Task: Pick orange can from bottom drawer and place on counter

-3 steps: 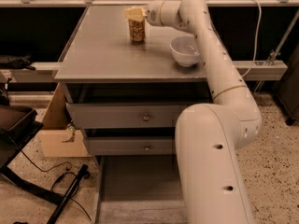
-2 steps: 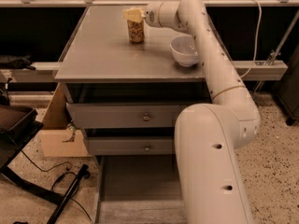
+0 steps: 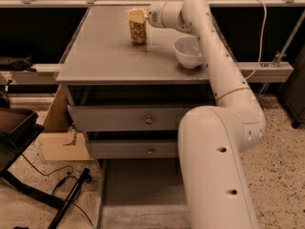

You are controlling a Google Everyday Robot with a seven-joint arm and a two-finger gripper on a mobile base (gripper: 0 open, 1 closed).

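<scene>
The orange can point(image 3: 138, 33) stands upright on the counter point(image 3: 109, 51), toward its back middle. My gripper point(image 3: 136, 15) is right at the can's top, reaching in from the right at the end of the white arm point(image 3: 209, 46). The bottom drawer point(image 3: 138, 194) is pulled out below the cabinet, and its visible grey floor is bare. The arm's large lower link point(image 3: 214, 171) hides the drawer's right part.
A white bowl point(image 3: 189, 52) sits on the counter to the right of the can, under the arm. The two upper drawers with knobs point(image 3: 149, 120) are closed. A cardboard box point(image 3: 57, 128) and a black stand with cables point(image 3: 28, 175) are on the floor at left.
</scene>
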